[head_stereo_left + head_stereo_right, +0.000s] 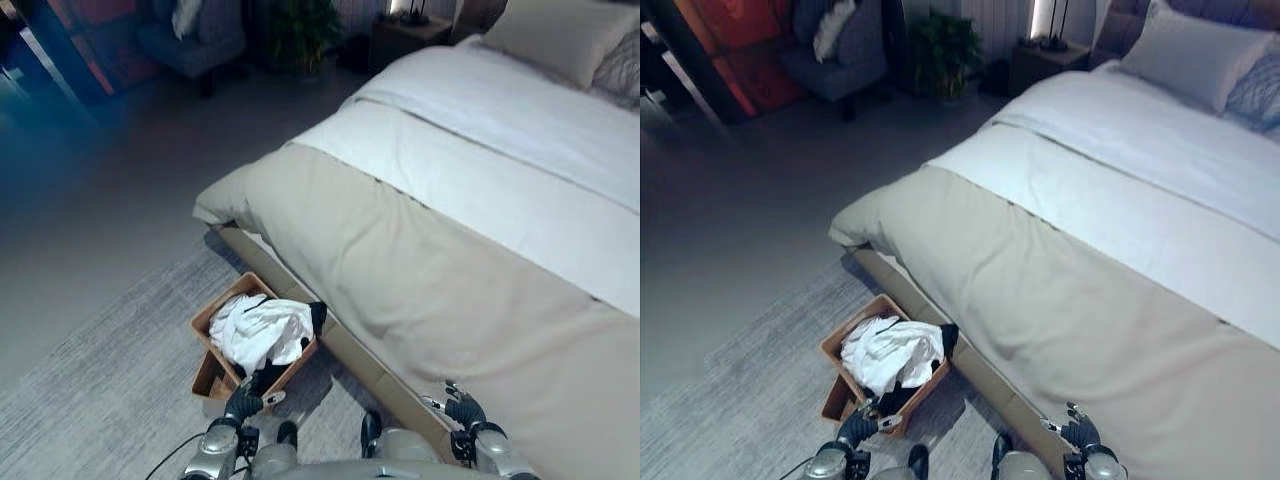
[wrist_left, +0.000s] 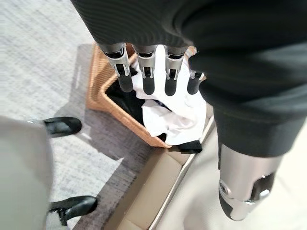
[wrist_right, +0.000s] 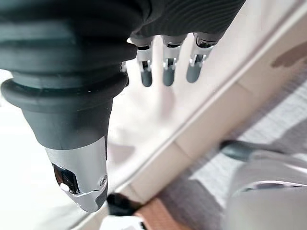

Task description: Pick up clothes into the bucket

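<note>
A brown woven basket (image 1: 205, 317) stands on the grey rug beside the bed, with white clothes (image 1: 262, 330) and a dark garment (image 1: 318, 314) piled in it. My left hand (image 1: 245, 400) hovers at the basket's near corner, fingers (image 2: 149, 79) straight and relaxed above the white clothes (image 2: 168, 112), holding nothing. The basket rim (image 2: 103, 91) shows under them. My right hand (image 1: 463, 410) hangs over the bed's near edge, its fingers (image 3: 167, 67) straight and empty.
The bed with its beige cover (image 1: 420, 270) and white sheet (image 1: 500, 150) takes up the right side, with a pillow (image 1: 560, 35) at the far end. Its tan frame (image 1: 350, 350) runs along the rug. An armchair (image 1: 195, 40) and a plant (image 1: 300, 35) stand far back.
</note>
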Tool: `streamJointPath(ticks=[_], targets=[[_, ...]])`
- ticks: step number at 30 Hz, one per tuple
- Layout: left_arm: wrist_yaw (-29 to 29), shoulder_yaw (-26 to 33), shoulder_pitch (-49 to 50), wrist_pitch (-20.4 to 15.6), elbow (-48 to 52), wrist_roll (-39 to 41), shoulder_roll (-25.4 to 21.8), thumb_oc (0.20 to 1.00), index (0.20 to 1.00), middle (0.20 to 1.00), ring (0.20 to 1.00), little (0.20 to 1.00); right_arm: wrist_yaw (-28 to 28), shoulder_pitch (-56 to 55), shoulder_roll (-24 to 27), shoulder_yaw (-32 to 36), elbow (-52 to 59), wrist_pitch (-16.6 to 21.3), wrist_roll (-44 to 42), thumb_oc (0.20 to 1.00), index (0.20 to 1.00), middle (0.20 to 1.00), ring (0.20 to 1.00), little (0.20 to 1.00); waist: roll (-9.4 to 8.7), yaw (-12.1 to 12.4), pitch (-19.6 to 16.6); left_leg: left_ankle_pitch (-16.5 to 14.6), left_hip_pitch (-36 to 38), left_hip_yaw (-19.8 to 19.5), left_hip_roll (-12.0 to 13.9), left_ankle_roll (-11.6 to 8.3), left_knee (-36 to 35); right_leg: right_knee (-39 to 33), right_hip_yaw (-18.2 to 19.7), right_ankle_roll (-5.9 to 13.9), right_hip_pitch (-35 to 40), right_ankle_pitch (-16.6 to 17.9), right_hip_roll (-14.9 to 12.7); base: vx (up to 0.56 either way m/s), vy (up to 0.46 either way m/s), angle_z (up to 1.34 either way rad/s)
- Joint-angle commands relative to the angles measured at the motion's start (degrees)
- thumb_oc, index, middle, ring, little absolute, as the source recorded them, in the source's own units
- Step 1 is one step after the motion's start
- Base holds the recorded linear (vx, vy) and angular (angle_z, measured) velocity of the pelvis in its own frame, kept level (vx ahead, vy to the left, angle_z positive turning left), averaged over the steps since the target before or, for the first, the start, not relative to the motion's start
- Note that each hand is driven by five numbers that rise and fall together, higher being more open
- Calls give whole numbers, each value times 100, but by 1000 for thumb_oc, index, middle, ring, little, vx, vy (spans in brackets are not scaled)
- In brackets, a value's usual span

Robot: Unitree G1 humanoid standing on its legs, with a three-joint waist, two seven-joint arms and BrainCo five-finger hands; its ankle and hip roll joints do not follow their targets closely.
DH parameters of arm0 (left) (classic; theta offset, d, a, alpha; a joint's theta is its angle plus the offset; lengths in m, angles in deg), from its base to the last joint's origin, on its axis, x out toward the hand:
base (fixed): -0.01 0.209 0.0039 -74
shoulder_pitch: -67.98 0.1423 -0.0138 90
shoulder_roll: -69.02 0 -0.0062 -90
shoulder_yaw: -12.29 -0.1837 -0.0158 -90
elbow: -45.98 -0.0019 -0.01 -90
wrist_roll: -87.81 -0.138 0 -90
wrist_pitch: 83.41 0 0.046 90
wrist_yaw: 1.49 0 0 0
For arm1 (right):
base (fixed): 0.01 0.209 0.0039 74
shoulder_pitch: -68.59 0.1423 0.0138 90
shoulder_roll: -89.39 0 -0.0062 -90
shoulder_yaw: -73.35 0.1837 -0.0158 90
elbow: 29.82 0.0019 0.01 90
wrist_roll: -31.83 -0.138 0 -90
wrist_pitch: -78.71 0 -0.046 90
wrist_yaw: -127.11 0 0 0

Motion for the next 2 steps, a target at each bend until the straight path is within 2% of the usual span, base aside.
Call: streamJointPath(ticks=[1, 2], targets=[[-44, 219, -48, 51, -254, -453, -69, 1000, 1000, 1000, 1000, 1000, 65, 66, 75, -200, 136, -12, 337, 1000, 1000, 1000, 1000, 1000, -225, 69, -20, 40, -97, 214, -176, -108, 203, -466, 49, 282, 432, 258, -223, 74, 13, -4], [-22, 238, -37, 61, -297, -504, -62, 1000, 1000, 1000, 1000, 1000, 50, 45, 80, -249, 134, -18, 455, 1000, 1000, 1000, 1000, 1000, -230, 66, -57, 29, -29, 243, -161, -104, 162, -485, 48, 284, 495, 259, -221, 66, 6, -4]])
